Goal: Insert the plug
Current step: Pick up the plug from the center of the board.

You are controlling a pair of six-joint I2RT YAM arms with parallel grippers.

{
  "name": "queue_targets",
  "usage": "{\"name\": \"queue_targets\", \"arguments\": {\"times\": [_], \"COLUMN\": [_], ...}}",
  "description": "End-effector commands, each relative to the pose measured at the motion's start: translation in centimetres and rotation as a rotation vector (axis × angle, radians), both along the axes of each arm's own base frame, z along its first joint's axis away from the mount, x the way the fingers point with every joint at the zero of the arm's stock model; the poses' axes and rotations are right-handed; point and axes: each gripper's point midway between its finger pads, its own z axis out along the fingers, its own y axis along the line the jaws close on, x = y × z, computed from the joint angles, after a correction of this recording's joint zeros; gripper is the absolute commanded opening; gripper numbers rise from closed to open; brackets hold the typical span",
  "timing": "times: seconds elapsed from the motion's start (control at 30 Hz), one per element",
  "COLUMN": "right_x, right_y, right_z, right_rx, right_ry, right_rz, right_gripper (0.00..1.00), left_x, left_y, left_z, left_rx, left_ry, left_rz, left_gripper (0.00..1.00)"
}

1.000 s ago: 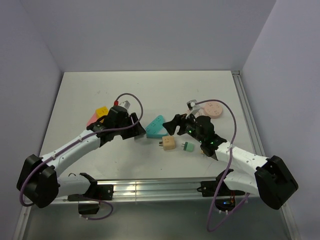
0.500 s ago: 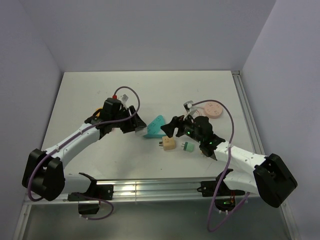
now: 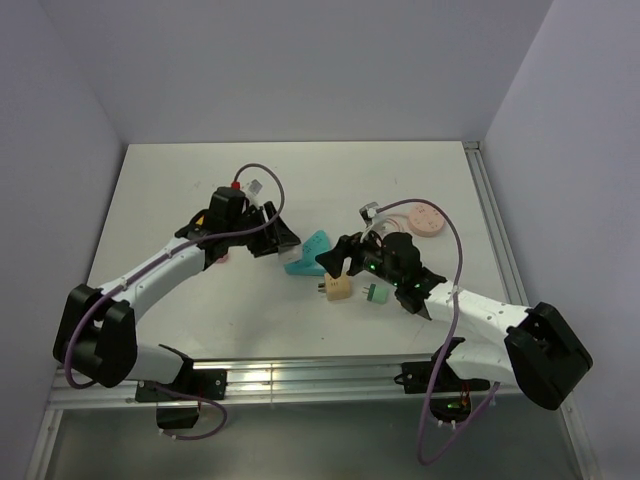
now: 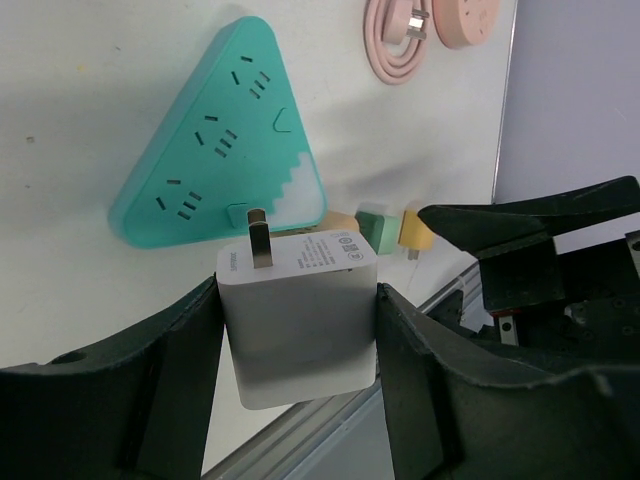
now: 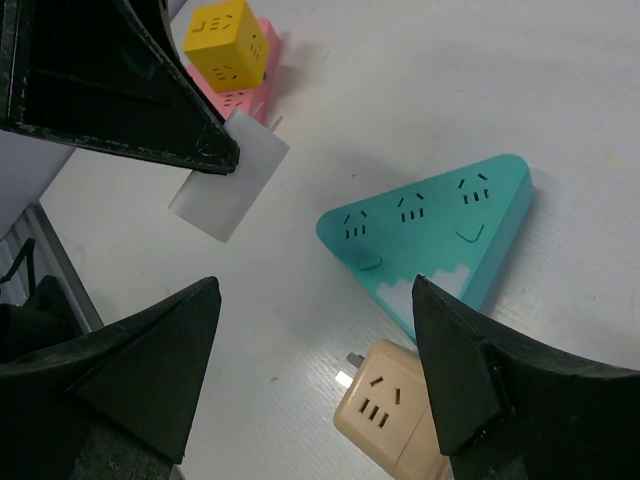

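Left wrist, plug (image 4: 300,320) prong (image 4: 256,238) visible, hidden overhead

Overhead, two close wrists; shared teal strip (image 3: 308,252)

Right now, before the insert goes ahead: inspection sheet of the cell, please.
Surface: white table, nothing odd on the bare parts.
Job's things: white plug, prong toward the teal power strip, not yet inserted.
Clutter: beige adapter, green adapter, yellow cube by pink block, round pink socket.
Grippers: left gripper shut on the plug; right gripper open, empty.
Cables: purple arm cable; coiled pink cord.
Surroundings: plain walls, metal rail at the near edge.
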Motion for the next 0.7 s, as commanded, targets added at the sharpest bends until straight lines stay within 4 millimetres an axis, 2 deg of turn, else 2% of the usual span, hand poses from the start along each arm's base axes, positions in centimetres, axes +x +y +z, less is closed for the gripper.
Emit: {"name": "queue_targets", "arguments": {"times": [0.0,0.27,0.57,0.67], "right_x": [0.8,0.9,0.9,0.2], "right_y": [0.9,1.2,2.1,2.2], "right_z": [2.4,2.3,1.6,2.9], "right_rx": [0.013,-0.003,-0.042,0.000], "right_ry": [-0.069,-0.068,-0.052,-0.091], "right_rz": [0.002,0.001,0.001,0.027], "right_gripper": [0.84,0.84,0.83,0.83], "left_x": [1.3,1.3,1.3,1.4], "left_y": [-1.8,-2.6,-5.1,-5.3], "left_z": [4.5,6.3,8.3,7.9], "left_rx": [-0.109,-0.167,-0.341,-0.327], "left_ry": [-0.096,-0.109,-0.085,-0.083], "left_rz": [-0.049,-0.078,-0.152,-0.137], "left_gripper": [0.49,0.50,0.49,0.50]}}
